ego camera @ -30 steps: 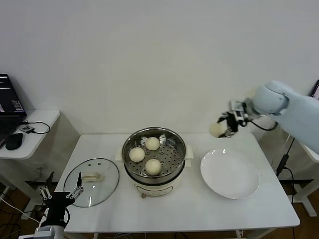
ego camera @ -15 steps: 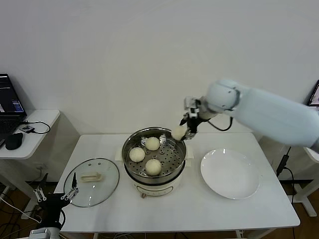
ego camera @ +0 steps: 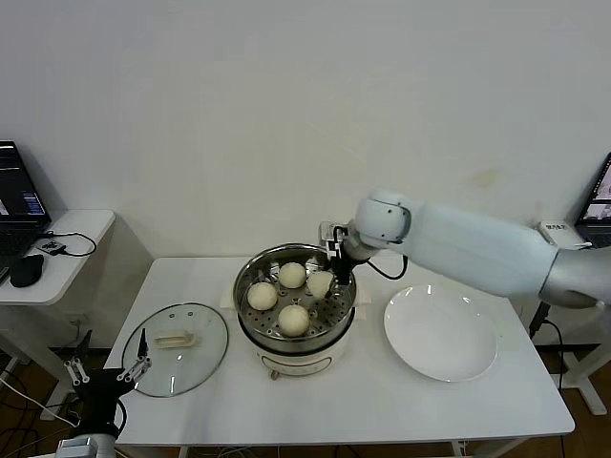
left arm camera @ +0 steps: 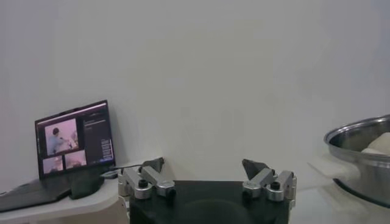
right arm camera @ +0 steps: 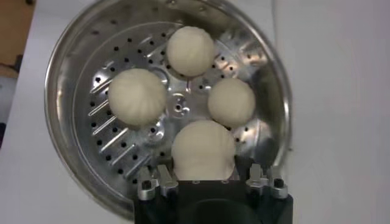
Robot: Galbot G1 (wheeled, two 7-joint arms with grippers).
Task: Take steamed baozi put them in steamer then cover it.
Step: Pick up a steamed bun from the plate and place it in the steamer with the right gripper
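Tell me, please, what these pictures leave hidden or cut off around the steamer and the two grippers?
- Right gripper, right wrist view: the held baozi covers its fingertips; whether it touches the tray cannot be told.
- Steamer, left wrist view: cut off by the edge; only part of the rim shows.
- Left gripper, head view: low by the glass lid, its arm cut off by the edge.

Steamer [ego camera: 295, 310] at centre of worktop [ego camera: 363, 401]. Inside, on tray: three baozi [ego camera: 263, 296], [ego camera: 292, 275], [ego camera: 294, 320], plus a fourth baozi [ego camera: 320, 283] toward right rim, gripped by right claw [ego camera: 330, 275]. Cover [ego camera: 176, 348] flat on worktop, left of steamer. Plate [ego camera: 441, 334] right of steamer. Left claw [ego camera: 105, 375] low, off front-left corner, near cover. Side table [ego camera: 57, 250] with laptop [ego camera: 17, 200] far left.
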